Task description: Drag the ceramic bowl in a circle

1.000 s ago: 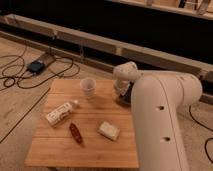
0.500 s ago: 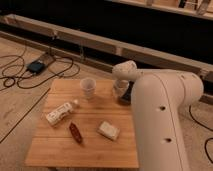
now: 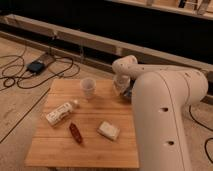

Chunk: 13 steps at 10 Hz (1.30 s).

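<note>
From the one camera view: over the last second the arm lifts a little. The tool (image 3: pixel 121 86) rises at the far right edge of the bench (image 3: pixel 55 150), and the wrist above it moves up with it. The ceramic bowl (image 3: pixel 128 93) is right there under it, showing only as a dark sliver between the tool and the big white arm (image 3: pixel 165 105), so most of it is hidden. I cannot tell whether the tool is spread, pressed together or pinching the rim.

For the task, I'd say the circle is barely under way, or crawling along; no sweep of the bowl across the wood shows yet.

The white cup (image 3: pixel 88 87) stands to the left, near but apart. The bottle (image 3: pixel 61 112) lies on its side, with the reddish piece (image 3: pixel 76 133) and the pale packet (image 3: pixel 108 130) further forward — all where they were.

Pose: the upper arm rises bulky at the right foreground, and the forearm reaches back and bends over, with the wrist curling down onto the bowl's spot.
</note>
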Each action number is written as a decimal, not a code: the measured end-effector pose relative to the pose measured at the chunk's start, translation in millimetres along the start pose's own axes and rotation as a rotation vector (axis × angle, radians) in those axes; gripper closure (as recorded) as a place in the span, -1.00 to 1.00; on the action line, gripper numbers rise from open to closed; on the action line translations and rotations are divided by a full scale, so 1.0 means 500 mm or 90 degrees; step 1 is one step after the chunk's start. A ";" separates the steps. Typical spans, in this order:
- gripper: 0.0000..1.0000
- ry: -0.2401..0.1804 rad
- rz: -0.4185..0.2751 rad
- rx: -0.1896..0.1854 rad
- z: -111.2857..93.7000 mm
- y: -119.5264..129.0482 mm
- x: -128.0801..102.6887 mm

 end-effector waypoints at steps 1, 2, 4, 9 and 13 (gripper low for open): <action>1.00 -0.009 -0.002 -0.004 -0.007 0.008 -0.016; 1.00 -0.019 -0.011 -0.013 -0.011 0.030 -0.036; 1.00 -0.037 -0.036 -0.041 -0.010 0.092 -0.076; 1.00 -0.050 -0.057 -0.091 -0.027 0.221 -0.081; 1.00 -0.038 -0.015 -0.098 -0.075 0.304 0.004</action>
